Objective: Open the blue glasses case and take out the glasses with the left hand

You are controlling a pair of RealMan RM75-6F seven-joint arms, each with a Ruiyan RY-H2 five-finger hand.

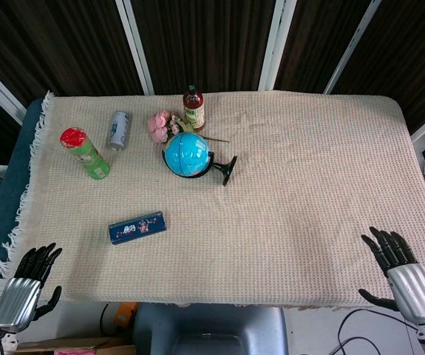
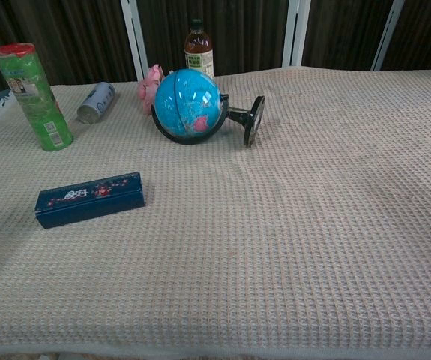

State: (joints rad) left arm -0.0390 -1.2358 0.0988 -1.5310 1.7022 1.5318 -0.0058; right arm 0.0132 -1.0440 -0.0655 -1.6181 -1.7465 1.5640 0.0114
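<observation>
Head view: a long, dark blue rectangular glasses case with a floral lid (image 1: 137, 227) lies closed on the cream woven cloth covering the bench (image 1: 308, 192), toward its near left. Its long axis runs roughly left to right, slightly tilted. The left hand (image 1: 29, 285), fingers spread and empty, hovers at the near left corner, nearer the case than the right hand (image 1: 398, 268), also spread and empty.

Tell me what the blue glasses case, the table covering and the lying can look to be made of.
Blue glasses case: probably hard plastic or lacquered board, going by its crisp box edges and printed floral lid with a faint sheen.
Table covering: woven cloth in a beige waffle texture, fringed along the left edge.
Can: likely metal, since its silvery body shines under a printed label.
</observation>
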